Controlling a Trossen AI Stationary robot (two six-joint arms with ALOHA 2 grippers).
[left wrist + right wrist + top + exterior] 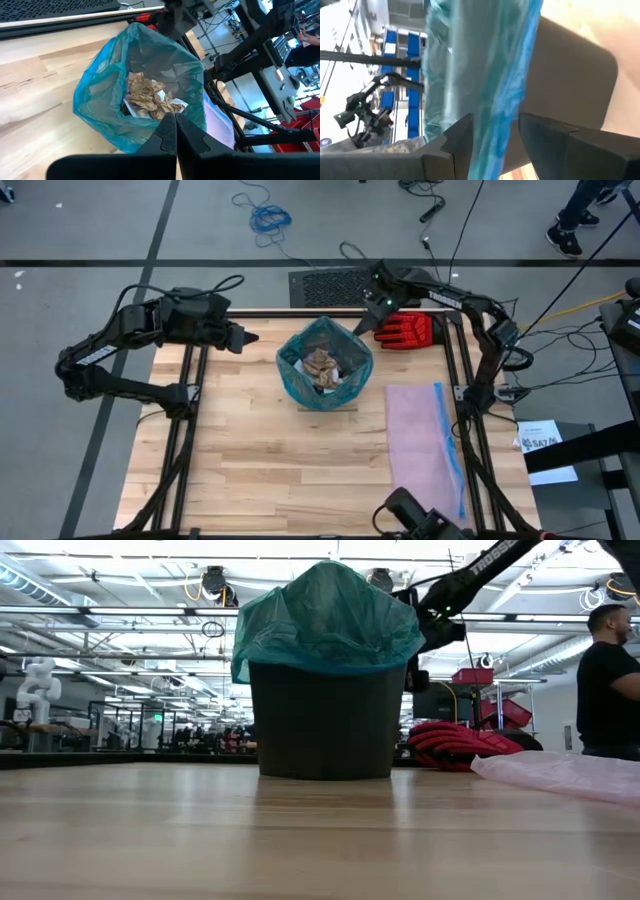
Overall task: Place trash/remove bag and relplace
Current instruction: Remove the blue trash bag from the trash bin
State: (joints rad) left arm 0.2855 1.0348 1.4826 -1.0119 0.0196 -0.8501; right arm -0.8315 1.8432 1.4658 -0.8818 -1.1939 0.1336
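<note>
The right hand [362, 326] is at the far side of the bin [322, 720], right at the rim, and its own wrist view shows the two fingers [457, 145] parted with a fold of the bag [495, 80] running down between them; they straddle the plastic, but whether they press on it I cannot tell. The bag, teal-green and crinkly, lines the dark bin and is folded out over its rim, and bin and bag stand a little toward the far edge of the bench [260, 470], about midway between its left and right edges. Inside lies the trash [322, 368], crumpled brown paper wads with a white scrap or two among them. The left hand [243, 338] hangs over the far left part of the bench, just beside the bin and apart from it, its fingers [167, 135] pressed together on nothing. A red glove [405, 330] lies at the far right corner, just right of the right hand's fingers. A pale pink bag [425, 442] with a blue strip lies flat along the right edge.
</note>
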